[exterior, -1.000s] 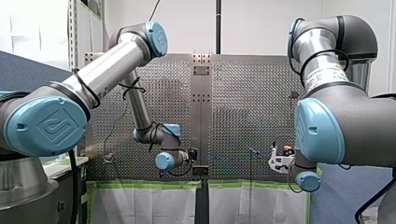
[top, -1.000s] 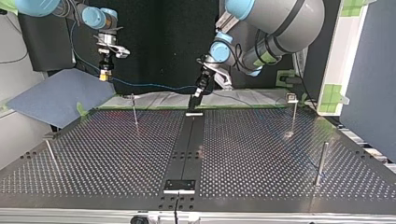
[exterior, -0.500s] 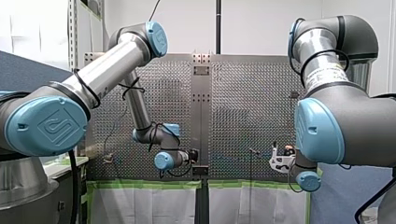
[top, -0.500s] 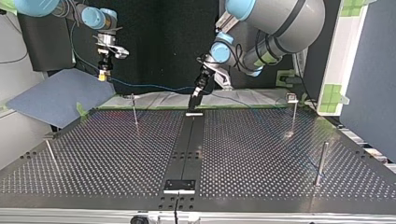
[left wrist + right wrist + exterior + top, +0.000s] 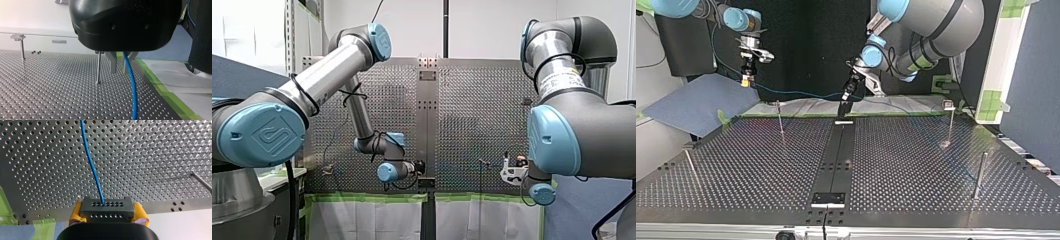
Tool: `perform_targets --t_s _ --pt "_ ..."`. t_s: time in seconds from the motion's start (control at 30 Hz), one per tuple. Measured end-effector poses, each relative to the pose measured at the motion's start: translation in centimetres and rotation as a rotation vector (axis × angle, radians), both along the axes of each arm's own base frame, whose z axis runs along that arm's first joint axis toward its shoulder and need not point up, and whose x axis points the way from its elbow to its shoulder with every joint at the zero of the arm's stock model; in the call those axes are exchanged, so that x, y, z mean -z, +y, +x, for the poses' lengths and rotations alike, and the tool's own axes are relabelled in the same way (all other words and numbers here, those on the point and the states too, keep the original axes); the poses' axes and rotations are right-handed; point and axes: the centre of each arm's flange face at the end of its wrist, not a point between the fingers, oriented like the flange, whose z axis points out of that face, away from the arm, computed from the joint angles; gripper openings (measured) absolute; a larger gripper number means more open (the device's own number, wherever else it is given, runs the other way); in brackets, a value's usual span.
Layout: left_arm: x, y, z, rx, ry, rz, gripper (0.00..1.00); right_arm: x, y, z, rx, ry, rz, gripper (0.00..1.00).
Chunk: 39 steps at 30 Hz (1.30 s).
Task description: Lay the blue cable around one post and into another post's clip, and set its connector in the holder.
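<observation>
Gripping the dark connector (image 5: 107,207) firmly between the yellow pads (image 5: 76,213) of my right gripper (image 5: 107,216), held in the air over the edge of the perforated table (image 5: 150,157), at the top view's left. Trailing from the connector's outer face, the blue cable (image 5: 91,165), strung across to my left gripper (image 5: 119,67) near the table's middle strip. That cable running loosely between two metal fingers (image 5: 113,62) drawn almost together, tips just above the table. Just beside those fingers, a thin upright post (image 5: 98,66); well apart, a second post (image 5: 22,47) topped with a clip.
</observation>
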Motion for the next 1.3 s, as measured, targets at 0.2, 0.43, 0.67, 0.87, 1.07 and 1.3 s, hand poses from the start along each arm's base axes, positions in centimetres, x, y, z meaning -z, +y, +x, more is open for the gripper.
perform_targets --t_s 0.2,0.43,0.67,0.87,1.07,1.3 --pt "0.0 0.1 0.0 -0.002 0.0 0.003 0.13 0.0 0.0 0.0 0.0 0.0 0.001 0.18" --pt "0.1 0.4 0.2 -0.032 -0.005 0.017 0.0 0.0 0.0 0.0 0.0 0.001 0.002 0.18" --pt "0.0 0.3 0.1 -0.027 -0.005 0.014 0.0 0.0 0.0 0.0 0.001 0.001 0.003 0.18" --pt "0.1 -0.6 -0.6 0.028 0.01 -0.001 0.0 0.1 -0.1 -0.4 0.029 -0.002 0.006 0.18" --pt "0.0 -2.4 -1.9 0.083 0.013 -0.029 0.0 0.2 -0.2 -0.9 0.057 -0.003 0.009 0.18" --pt "0.0 -4.4 -3.0 0.12 0.009 -0.097 0.0 0.1 -0.6 -1.7 0.078 -0.004 0.006 0.18"
